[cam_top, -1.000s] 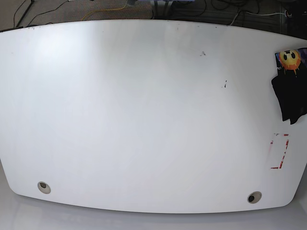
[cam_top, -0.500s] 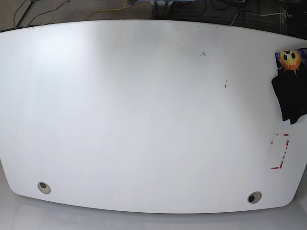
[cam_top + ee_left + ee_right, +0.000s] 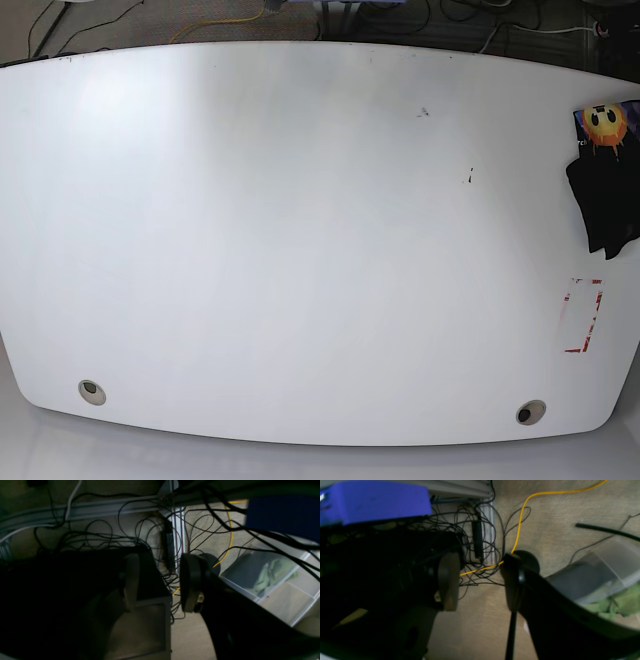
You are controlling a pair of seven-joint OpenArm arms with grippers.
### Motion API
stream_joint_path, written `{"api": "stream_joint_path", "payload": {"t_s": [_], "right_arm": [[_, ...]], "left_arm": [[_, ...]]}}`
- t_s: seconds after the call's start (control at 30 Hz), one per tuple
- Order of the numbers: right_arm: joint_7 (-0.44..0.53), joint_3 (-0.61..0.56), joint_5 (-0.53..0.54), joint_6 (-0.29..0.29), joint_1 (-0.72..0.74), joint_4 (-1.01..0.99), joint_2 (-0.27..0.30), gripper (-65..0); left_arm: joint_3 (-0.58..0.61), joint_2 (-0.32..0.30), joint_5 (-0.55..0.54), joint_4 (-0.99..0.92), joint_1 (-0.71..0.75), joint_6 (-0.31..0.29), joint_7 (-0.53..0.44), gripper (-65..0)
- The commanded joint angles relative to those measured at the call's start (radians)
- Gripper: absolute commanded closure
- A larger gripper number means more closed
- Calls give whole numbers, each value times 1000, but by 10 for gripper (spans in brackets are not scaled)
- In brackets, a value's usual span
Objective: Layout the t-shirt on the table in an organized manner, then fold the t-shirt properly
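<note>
**Shirt at the table's edge, both arms moving, not yet over it**

The white table (image 3: 300,240) fills the base view and is nearly all bare surface, so there is ample room to spread a garment flat. Only a sliver of the black t-shirt (image 3: 605,190) shows, at the far right edge of that view, with its orange sun-face print (image 3: 605,122) uppermost and the dark cloth bunched below it; the rest runs out of frame, so how it is crumpled cannot be told. It lies just above the red-outlined rectangle mark (image 3: 583,315). Laying out has, by my judgement, not begun.

Neither arm appears over the table. Both wrist cameras look down at carpet and tangled cables (image 3: 140,537), and both arms are coming down, still away from the work. The left gripper (image 3: 158,582) has its jaws apart with nothing between them; the right gripper (image 3: 480,581) likewise stands parted and empty. A yellow cable (image 3: 520,520) crosses the floor beneath.
</note>
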Motion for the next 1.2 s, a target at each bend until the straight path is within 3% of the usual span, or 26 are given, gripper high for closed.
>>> {"api": "stream_joint_path", "payload": {"t_s": [0.0, 0.17, 0.23, 0.33, 0.53, 0.97, 1.17], "right_arm": [[12, 5, 1, 10, 16, -41, 6, -270], [12, 6, -43, 7, 95, -136, 8, -270], [12, 6, -62, -20, 121, -176, 16, -273], [12, 6, -88, -57, 165, -247, 28, -274], [14, 6, -115, -75, 243, -354, 45, -274], [14, 6, -163, -171, 375, -535, 57, -276], [14, 5, -188, -200, 398, -551, 52, -276]], "left_arm": [[0, -6, -7, -65, -24, -7, -10, -250], [3, -6, -7, -188, -107, -5, -10, -250], [3, -6, -7, -229, -125, -2, -10, -250], [3, -6, -7, -277, -151, 36, -10, -250], [27, -6, -4, -364, -215, 110, -5, -250], [64, -8, -7, -629, -387, 124, -5, -250], [67, -6, -5, -698, -435, 217, -4, -250]]}}
